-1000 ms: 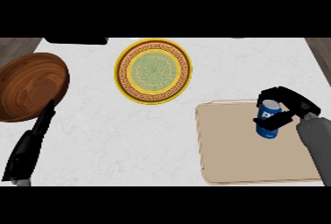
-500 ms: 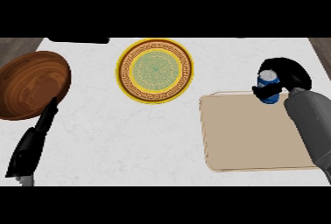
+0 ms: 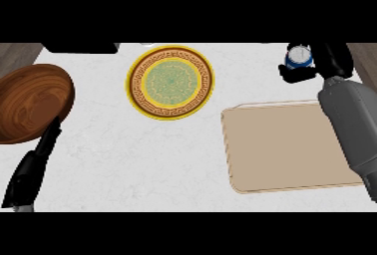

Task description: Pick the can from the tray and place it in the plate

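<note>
The blue can [image 3: 298, 58] with a pale top hangs above the counter near the far right, beyond the tray's far edge. My right hand [image 3: 330, 61] is curled round it, and the grey forearm runs down over the tray's right side. The tan tray [image 3: 283, 147] lies at the right with nothing on its visible surface. A yellow plate [image 3: 171, 81] with a green centre and patterned brown band sits left of the can, at centre back. My left hand [image 3: 29, 172] shows at the lower left, dark and narrow; its fingers are too unclear to read.
A brown wooden bowl [image 3: 31, 102] sits at the far left edge. A dark object [image 3: 81, 48] lies along the counter's back edge at the left. White marbled counter [image 3: 147, 164] spreads between the plate and the tray.
My right hand has lifted the can off the tray and carried it away toward the counter's far right. The left arm has barely shifted.
</note>
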Robot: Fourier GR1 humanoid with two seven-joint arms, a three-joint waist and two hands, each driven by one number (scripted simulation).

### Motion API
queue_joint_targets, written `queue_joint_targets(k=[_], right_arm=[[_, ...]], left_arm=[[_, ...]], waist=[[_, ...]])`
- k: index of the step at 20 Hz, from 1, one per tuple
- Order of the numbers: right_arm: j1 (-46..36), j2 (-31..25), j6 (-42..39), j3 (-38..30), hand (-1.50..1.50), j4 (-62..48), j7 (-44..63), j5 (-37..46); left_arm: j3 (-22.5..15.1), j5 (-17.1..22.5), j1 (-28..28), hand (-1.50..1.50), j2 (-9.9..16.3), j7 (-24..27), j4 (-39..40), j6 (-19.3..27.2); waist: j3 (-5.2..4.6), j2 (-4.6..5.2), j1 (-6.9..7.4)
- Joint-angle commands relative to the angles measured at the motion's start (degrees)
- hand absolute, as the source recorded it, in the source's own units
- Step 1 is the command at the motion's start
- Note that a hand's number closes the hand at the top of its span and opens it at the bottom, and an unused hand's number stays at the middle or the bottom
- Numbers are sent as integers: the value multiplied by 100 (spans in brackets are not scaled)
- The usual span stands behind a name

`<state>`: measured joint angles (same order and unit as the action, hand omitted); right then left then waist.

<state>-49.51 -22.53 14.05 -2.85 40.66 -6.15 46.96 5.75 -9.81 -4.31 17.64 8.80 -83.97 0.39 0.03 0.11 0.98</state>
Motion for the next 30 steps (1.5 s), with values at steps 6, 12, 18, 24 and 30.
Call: queue_joint_targets(k=[6, 12, 18, 24, 30], right_arm=[[-395, 676, -809, 162, 150, 1111, -266, -588], [-761, 1260, -1166, 355, 150, 1515, 521, -605], [-1656, 2034, -519, 271, 150, 5, 729, -384], [-2240, 2244, -250, 687, 150, -1221, 1027, -671], [-2562, 2251, -39, 960, 150, -2108, 977, -1133]], left_arm=[[154, -1, 30, 0, 62, -155, -164, -37], [213, -14, -17, 0, 74, -119, -185, -139], [82, -188, 126, 0, -104, -313, -319, 15], [89, -81, 226, 0, -98, -54, -77, -187], [-71, -210, 490, 0, -112, -475, -277, -236]], waist=[[-5, -28, -74], [-5, -24, -67], [-4, 24, 61], [-9, 70, 249], [-7, 114, 431]])
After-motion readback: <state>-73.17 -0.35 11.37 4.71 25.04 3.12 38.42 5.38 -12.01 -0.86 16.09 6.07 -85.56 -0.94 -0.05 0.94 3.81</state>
